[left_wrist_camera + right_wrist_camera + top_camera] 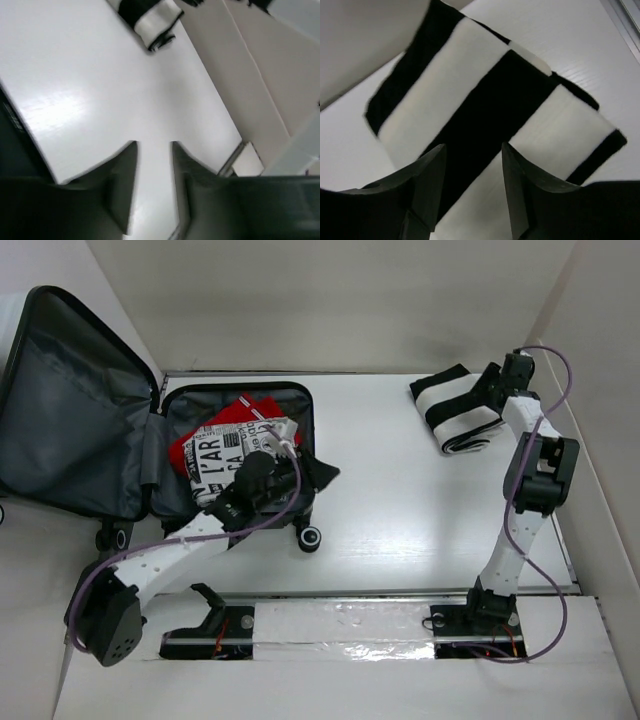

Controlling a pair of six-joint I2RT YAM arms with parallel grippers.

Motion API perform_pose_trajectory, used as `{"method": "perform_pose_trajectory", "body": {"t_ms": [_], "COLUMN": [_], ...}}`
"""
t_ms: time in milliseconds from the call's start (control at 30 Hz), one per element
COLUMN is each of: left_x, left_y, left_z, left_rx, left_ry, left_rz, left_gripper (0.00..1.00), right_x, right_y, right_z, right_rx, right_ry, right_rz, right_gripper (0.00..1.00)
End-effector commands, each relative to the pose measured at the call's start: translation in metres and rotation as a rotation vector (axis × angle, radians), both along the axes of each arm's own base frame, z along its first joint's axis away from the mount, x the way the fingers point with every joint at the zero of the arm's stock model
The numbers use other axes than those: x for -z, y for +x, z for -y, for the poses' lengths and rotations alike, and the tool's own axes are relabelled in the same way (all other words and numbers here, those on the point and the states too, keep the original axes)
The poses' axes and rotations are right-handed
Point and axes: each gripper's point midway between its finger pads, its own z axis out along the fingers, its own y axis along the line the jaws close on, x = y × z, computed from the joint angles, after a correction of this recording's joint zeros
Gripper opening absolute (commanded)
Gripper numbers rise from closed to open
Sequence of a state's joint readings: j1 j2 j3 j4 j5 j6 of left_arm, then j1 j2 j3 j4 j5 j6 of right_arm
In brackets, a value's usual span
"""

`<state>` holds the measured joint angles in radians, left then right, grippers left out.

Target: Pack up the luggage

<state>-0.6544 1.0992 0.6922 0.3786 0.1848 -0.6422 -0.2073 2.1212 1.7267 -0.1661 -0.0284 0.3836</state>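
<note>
The luggage (70, 420) lies open at the left, its grey-lined lid leaning back. Its base holds a red garment (195, 440) and a folded black-and-white newsprint-pattern garment (225, 455). My left gripper (323, 472) is open and empty, just past the suitcase's right rim, over bare table; it also shows in the left wrist view (153, 145). A folded black-and-white striped garment (455, 412) lies at the back right. My right gripper (482, 390) is open, right above it. In the right wrist view the open gripper (472, 147) straddles the striped garment (485, 95), gripping nothing.
A black suitcase wheel (311, 537) sticks out at the base's front right corner. White walls close in the back and right sides. A metal rail (350, 592) runs along the near edge by the arm bases. The striped garment shows far off in the left wrist view (145, 20).
</note>
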Motion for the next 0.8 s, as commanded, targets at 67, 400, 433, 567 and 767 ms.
{"method": "perform_pose_trajectory", "body": {"t_ms": [67, 400, 433, 567, 767], "left_x": [-0.017, 0.016, 0.02, 0.031, 0.069], "left_y": [-0.018, 0.02, 0.026, 0.047, 0.079], "left_z": [0.044, 0.081, 0.083, 0.107, 0.143], "left_rx": [0.059, -0.008, -0.03, -0.038, -0.026], "left_ry": [0.006, 0.082, 0.091, 0.116, 0.219], "left_rz": [0.111, 0.009, -0.001, -0.047, -0.099], "left_gripper": [0.48, 0.59, 0.59, 0.59, 0.7], "right_x": [0.065, 0.086, 0.073, 0.089, 0.082], "right_y": [-0.01, -0.06, -0.064, -0.099, -0.132], "right_z": [0.019, -0.065, -0.08, -0.119, -0.148], "right_rx": [-0.061, -0.238, -0.264, -0.336, -0.375], "right_ry": [-0.07, -0.082, -0.096, -0.037, -0.084], "right_rz": [-0.295, -0.4, -0.37, -0.383, -0.361], "right_gripper": [0.66, 0.41, 0.41, 0.41, 0.41]}}
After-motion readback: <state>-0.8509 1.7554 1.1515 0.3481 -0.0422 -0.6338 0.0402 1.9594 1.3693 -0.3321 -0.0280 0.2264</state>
